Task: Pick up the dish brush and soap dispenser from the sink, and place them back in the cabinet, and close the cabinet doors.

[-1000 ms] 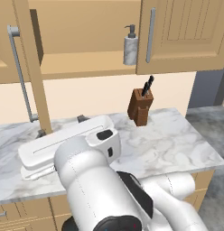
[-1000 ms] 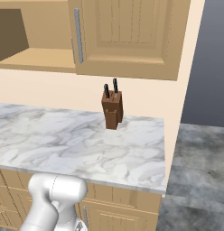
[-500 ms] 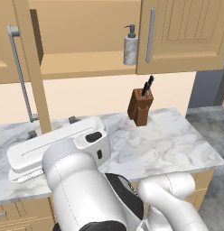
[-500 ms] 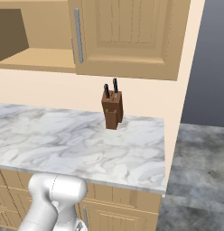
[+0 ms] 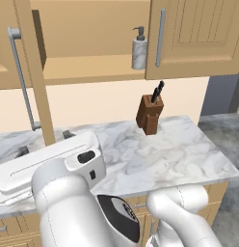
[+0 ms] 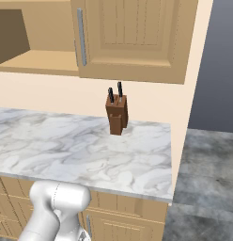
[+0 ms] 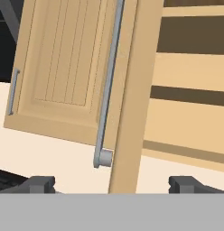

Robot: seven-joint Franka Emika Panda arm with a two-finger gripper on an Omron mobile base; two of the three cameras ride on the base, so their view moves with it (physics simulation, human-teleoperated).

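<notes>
The soap dispenser (image 5: pixel 139 48) stands upright on the shelf of the cabinet (image 5: pixel 87 72), beside the right cabinet door (image 5: pixel 193 38). The left cabinet door (image 5: pixel 37 87) is swung out, edge-on, with its silver bar handle (image 5: pixel 20 82) facing left. In the hand view my gripper (image 7: pixel 112 185) is open, its fingertips (image 7: pixel 39 184) wide apart, low in front of that door's edge (image 7: pixel 127 108) and its handle (image 7: pixel 107 90); nothing is held. The dish brush is out of view. The sink is out of view.
A brown knife block (image 5: pixel 150 113) stands at the back of the marble counter (image 5: pixel 179 159). My arm's white bulk (image 5: pixel 63 193) covers the counter's left part. The counter ends at the right (image 6: pixel 170 160), with grey floor beyond.
The arm's white hand has swung further left and lower across the counter in the left base view. The gripper stays open. The soap dispenser and both doors have not moved.
</notes>
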